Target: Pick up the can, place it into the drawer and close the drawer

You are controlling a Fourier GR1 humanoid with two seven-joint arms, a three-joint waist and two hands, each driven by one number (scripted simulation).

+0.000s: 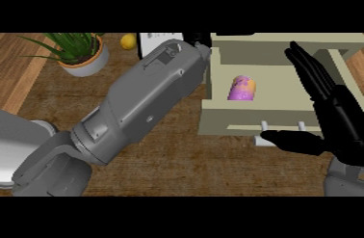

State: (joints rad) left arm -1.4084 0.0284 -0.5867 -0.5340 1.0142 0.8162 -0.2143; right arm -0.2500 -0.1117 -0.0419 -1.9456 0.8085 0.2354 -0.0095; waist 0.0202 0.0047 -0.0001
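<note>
A purple and orange can (242,88) lies inside the open beige drawer (235,122), which sticks out toward me from the cabinet at the upper right. My left forearm crosses the view diagonally from the lower left; only a dark sliver of the left hand (200,40) shows past the wrist, beside the drawer's far left corner. My right hand (340,117) stands open at the right edge, fingers straight and pointing up, alongside the drawer's right side. Its thumb lies across the drawer's pale handle (264,137) at the front. Neither hand touches the can.
A potted green plant (80,53) stands at the upper left of the wooden counter (177,160). A yellow lemon (128,41) and a white object (153,40) sit behind my left forearm. The beige cabinet (284,44) fills the upper right.
</note>
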